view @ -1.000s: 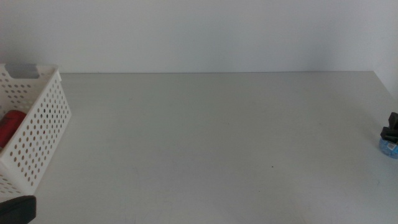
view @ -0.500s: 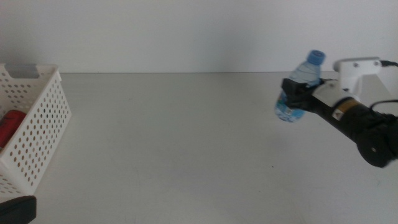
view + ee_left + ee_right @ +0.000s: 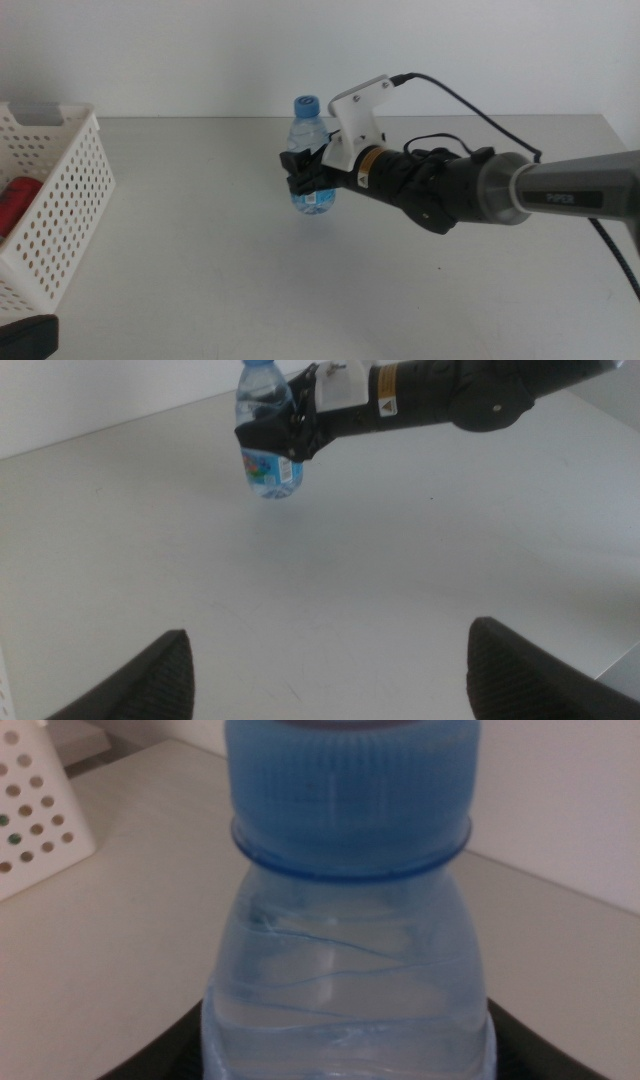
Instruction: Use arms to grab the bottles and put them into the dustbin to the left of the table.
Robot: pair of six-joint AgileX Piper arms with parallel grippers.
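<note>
The small clear blue-capped water bottle [image 3: 311, 152] hangs upright above the middle of the grey table [image 3: 300, 280], clamped around its belly by the right gripper [image 3: 305, 175]. The white perforated dustbin [image 3: 60, 215], a red can [image 3: 15, 205] already inside, lies well to its left. The left gripper [image 3: 325, 660] waits spread wide nearer the bin. The bottle's label print is too small to read.

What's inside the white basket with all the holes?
A red can shows inside the dustbin, through its open top. The rest of the inside runs past the picture's edge, so anything more in there cannot be seen.
</note>
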